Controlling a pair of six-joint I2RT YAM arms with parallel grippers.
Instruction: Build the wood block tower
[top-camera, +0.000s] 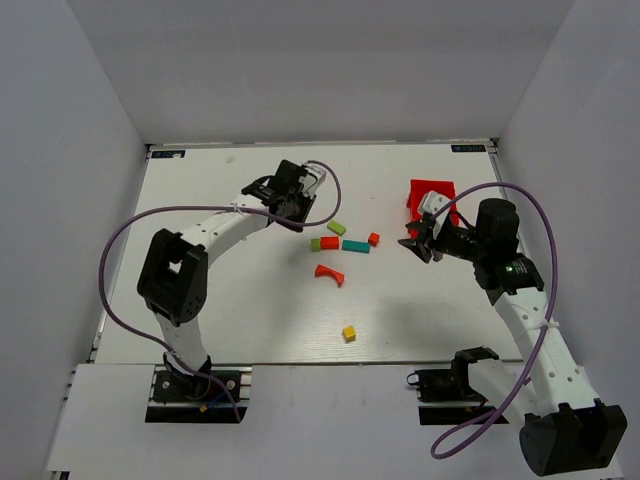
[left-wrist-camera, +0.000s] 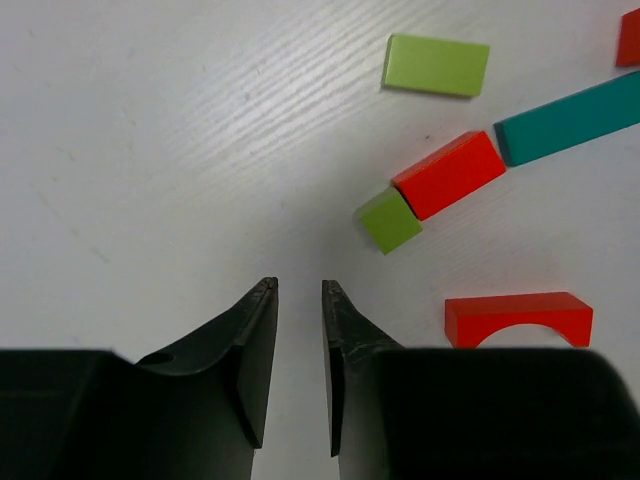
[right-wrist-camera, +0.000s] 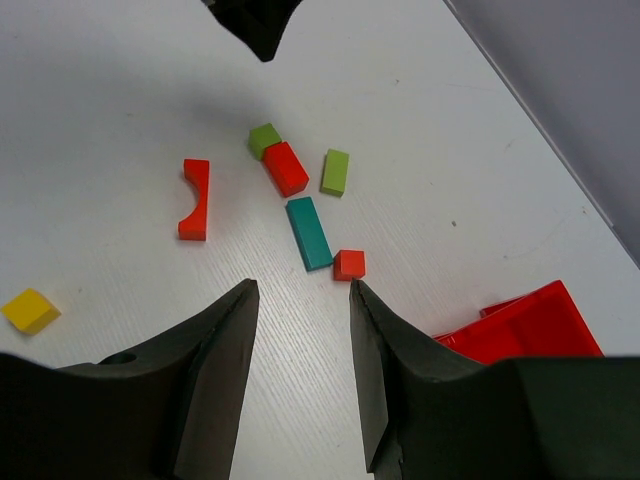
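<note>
top view
table (top-camera: 200, 320): white, walls on three sides.
left arm (top-camera: 215, 232): reaches to the far middle and ends just left of the pieces.
right arm (top-camera: 520, 300): wrist near the bin.
bin (top-camera: 432, 192): red, far right of the table.
green bar (top-camera: 337, 227): farthest piece.
green cube (top-camera: 316, 244): touching the red block (top-camera: 330, 242).
teal bar (top-camera: 356, 246): just right of the red block.
red cube (top-camera: 374, 239): just beyond the teal bar's right end.
arch (top-camera: 329, 272): red, lying flat, nearer than the row.
yellow cube (top-camera: 349, 333): alone, well apart toward the near edge.
layout: every piece lies singly on the table.

left wrist view
left gripper (left-wrist-camera: 300, 290): fingers a narrow gap apart, bare table between, holding nothing; green cube ahead to its right.

right wrist view
right gripper (right-wrist-camera: 302, 288): fingers part open, empty; red cube and teal bar just ahead, bin corner at right.
</note>
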